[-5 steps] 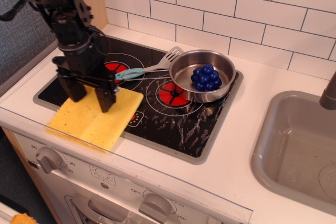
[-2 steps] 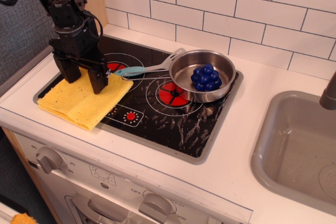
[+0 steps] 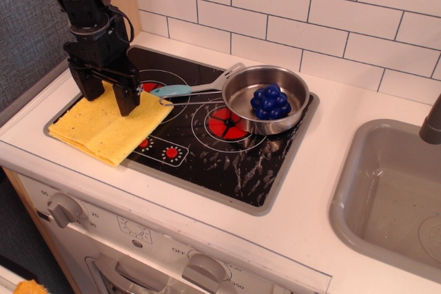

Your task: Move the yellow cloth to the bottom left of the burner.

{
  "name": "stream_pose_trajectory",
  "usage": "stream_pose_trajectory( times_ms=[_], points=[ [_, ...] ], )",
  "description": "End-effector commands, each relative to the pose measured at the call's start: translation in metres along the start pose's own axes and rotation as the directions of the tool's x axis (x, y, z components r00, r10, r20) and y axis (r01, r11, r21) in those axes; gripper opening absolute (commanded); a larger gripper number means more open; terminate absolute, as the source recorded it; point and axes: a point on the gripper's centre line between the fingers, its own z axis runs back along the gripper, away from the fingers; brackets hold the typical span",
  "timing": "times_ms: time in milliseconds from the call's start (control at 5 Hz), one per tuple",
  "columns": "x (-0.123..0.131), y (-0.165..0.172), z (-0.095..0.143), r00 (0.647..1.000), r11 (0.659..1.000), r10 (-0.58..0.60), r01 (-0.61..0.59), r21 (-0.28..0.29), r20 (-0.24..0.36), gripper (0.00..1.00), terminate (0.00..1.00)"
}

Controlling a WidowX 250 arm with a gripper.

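Observation:
The yellow cloth point(image 3: 103, 127) lies flat on the front left corner of the burner point(image 3: 220, 156), its front edge hanging over the grey rim onto the white counter. My gripper point(image 3: 108, 96) stands over the cloth's far edge, pointing down. Its two black fingers point(image 3: 127, 101) are spread wide, with their tips on or just above the cloth. A strip of yellow shows between them. The left red ring of the burner is partly hidden behind the gripper.
A steel pan point(image 3: 265, 111) holding a blue bumpy ball point(image 3: 271, 101) sits on the right red ring. A spatula with a blue handle point(image 3: 172, 91) lies left of it. The grey sink point(image 3: 386, 191) is at the right, and a tiled wall stands behind.
The cloth has moved left and back from the counter's front edge onto the burner's front left corner, together with the gripper. Since then the gripper has shifted slightly up and back.

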Motion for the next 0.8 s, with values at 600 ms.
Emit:
stream_pose_trajectory(
  times_ms=[600],
  points=[
    [-0.008,-0.032,0.057,0.999,0.999,-0.031,0.031,0.025,0.025,1.00,0.00]
  ],
)
